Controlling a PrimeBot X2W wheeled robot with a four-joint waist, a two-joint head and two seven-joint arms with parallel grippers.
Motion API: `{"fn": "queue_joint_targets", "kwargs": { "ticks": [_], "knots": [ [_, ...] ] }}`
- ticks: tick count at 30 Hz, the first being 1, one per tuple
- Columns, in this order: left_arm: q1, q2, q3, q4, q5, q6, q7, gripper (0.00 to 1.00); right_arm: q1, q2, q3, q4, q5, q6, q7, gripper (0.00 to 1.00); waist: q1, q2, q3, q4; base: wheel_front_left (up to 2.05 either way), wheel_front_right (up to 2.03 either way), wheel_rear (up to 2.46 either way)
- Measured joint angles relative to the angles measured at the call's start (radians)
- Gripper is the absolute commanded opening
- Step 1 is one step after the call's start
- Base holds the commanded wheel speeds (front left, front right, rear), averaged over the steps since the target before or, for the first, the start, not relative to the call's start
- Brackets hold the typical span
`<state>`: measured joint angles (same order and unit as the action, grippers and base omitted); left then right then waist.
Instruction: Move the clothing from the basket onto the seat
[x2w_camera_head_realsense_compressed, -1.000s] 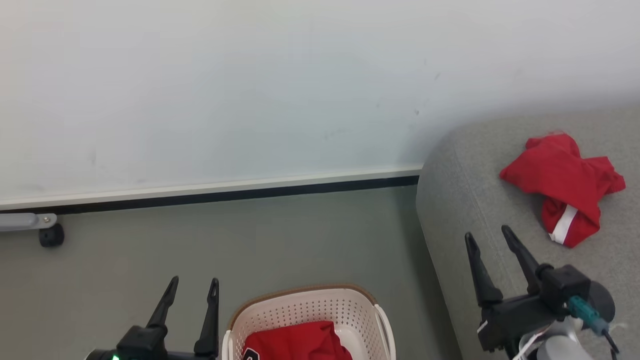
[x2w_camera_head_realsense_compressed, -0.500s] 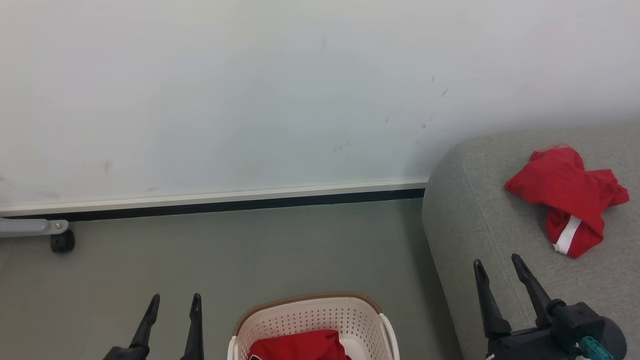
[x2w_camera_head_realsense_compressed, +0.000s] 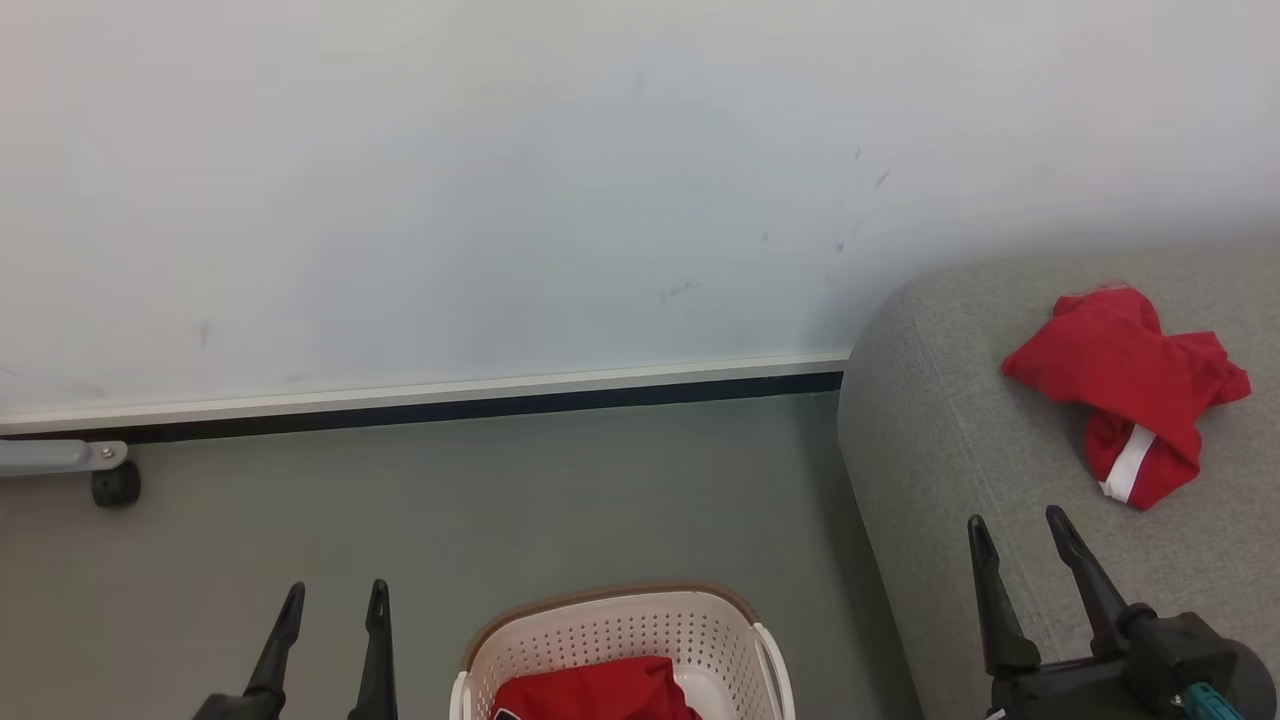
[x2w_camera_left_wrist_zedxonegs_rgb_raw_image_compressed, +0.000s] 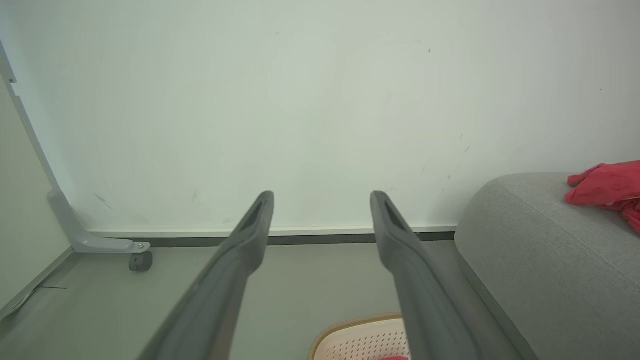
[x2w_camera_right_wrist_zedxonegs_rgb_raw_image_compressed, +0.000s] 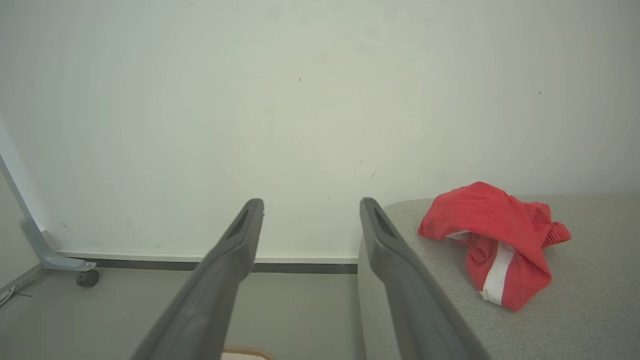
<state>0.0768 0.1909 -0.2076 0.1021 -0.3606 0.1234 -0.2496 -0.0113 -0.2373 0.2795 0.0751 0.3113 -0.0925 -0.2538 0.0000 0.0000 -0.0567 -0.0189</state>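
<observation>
One red garment with a white stripe (x2w_camera_head_realsense_compressed: 1135, 395) (x2w_camera_right_wrist_zedxonegs_rgb_raw_image_compressed: 495, 240) lies crumpled on the grey seat (x2w_camera_head_realsense_compressed: 950, 440) (x2w_camera_right_wrist_zedxonegs_rgb_raw_image_compressed: 575, 310) at the right. A second red garment (x2w_camera_head_realsense_compressed: 595, 692) sits inside the cream basket (x2w_camera_head_realsense_compressed: 610, 630) at the bottom middle, on the floor beside the seat. My left gripper (x2w_camera_head_realsense_compressed: 333, 597) (x2w_camera_left_wrist_zedxonegs_rgb_raw_image_compressed: 322, 200) is open and empty, left of the basket. Over the seat's front left part, my right gripper (x2w_camera_head_realsense_compressed: 1016, 526) (x2w_camera_right_wrist_zedxonegs_rgb_raw_image_compressed: 311, 206) is open and empty, below the garment lying there. The seat's corner (x2w_camera_left_wrist_zedxonegs_rgb_raw_image_compressed: 540, 240) and the basket rim (x2w_camera_left_wrist_zedxonegs_rgb_raw_image_compressed: 360, 330) also appear in the left wrist view.
A white wall with a dark baseboard (x2w_camera_head_realsense_compressed: 430, 395) runs behind the grey floor. A grey frame leg with a black caster (x2w_camera_head_realsense_compressed: 115, 483) (x2w_camera_left_wrist_zedxonegs_rgb_raw_image_compressed: 140, 261) stands at the far left by the wall.
Both grippers have dropped lower in the head view, the left one also drifting left. The camera shifted a little, so the wall and seat sit lower in the picture.
</observation>
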Motion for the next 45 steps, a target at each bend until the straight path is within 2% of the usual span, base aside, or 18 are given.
{"fn": "queue_joint_targets", "kwargs": {
  "ticks": [14,26,36,45],
  "knots": [
    [0.011,-0.007,0.014,-0.02,0.012,0.0,0.0,1.0,0.007,-0.002,-0.02,-0.035,-0.003,-0.009,0.0,1.0,0.0,0.0,0.022,0.0,0.0,0.0,0.0],
    [-0.042,0.003,-0.018,-0.016,0.049,-0.011,0.0,1.0,-0.008,-0.016,-0.075,-0.075,-0.003,-0.014,0.0,1.0,0.0,0.0001,0.113,0.002,0.0,0.0,0.0],
    [-0.178,-0.015,-0.099,0.091,0.08,-0.062,0.022,1.0,-0.091,-0.032,-0.121,-0.134,-0.017,-0.022,-0.003,1.0,0.0002,0.0001,0.244,-0.011,0.0,0.0,0.0],
    [-0.293,-0.037,-0.164,0.235,0.123,-0.098,0.058,1.0,-0.182,-0.029,-0.136,-0.204,-0.041,-0.022,-0.003,1.0,0.0003,0.0002,0.37,-0.054,0.0,0.0,0.0]
  ]
}}
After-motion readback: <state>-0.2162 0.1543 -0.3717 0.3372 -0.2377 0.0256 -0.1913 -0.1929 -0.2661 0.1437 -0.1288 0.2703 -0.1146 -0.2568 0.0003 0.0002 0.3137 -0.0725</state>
